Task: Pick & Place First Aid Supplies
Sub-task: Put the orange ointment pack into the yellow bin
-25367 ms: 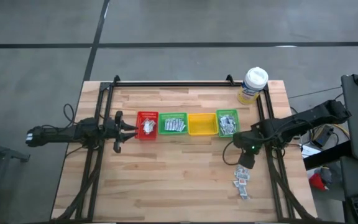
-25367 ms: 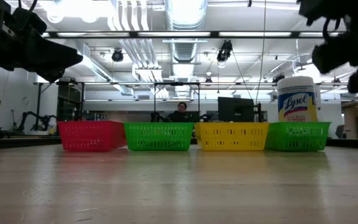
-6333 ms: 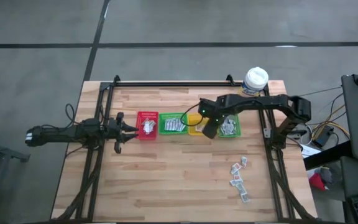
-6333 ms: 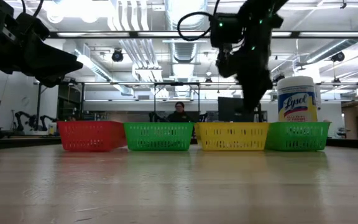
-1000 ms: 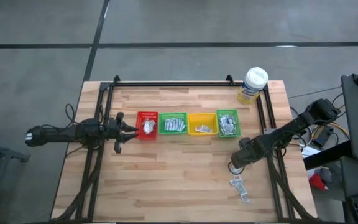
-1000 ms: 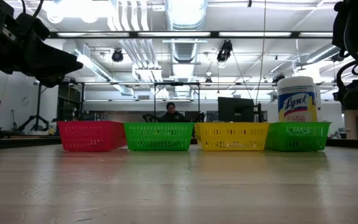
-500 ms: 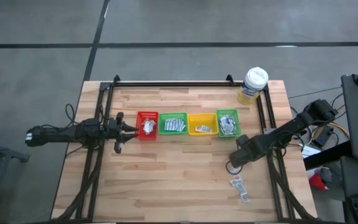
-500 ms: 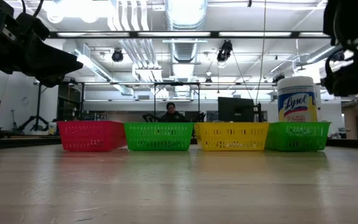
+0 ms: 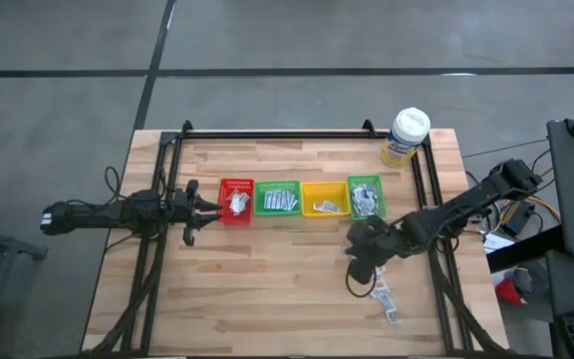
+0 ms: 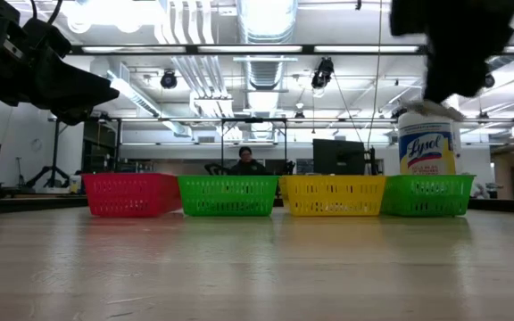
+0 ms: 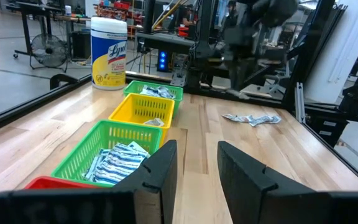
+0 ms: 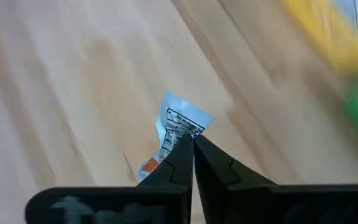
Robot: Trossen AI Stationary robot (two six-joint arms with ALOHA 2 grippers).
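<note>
My right gripper [image 9: 360, 251] hangs over the table just near of the green bin [image 9: 365, 196] at the right end of the row, shut on a small white sachet with an orange-red mark [image 12: 180, 121]. A few more first aid supplies [image 9: 382, 295] lie flat on the wood near the right side, and also show in the left wrist view [image 11: 252, 118]. The bins hold sachets. My left gripper [image 9: 203, 207] waits open beside the red bin [image 9: 236, 199]; its fingers [image 11: 164, 167] have nothing between them. My right gripper pinches the sachet by one edge [image 12: 179, 135] between its two fingertips. The rest of the sachet sticks out beyond the fingertips. It is lifted clear of the wood below.
Four bins stand in a row: red, green [image 9: 278, 198], yellow [image 9: 324, 198], green. A yellow wipes tub with a white lid [image 9: 407, 137] stands at the far right. Black rails [image 9: 434, 249] run along both sides. A person sits in the room behind [image 10: 244, 160].
My right gripper has gone from the loose sachets toward the table's left edge and a little toward the bins, rising as it went, with the sachet lifted off the wood.
</note>
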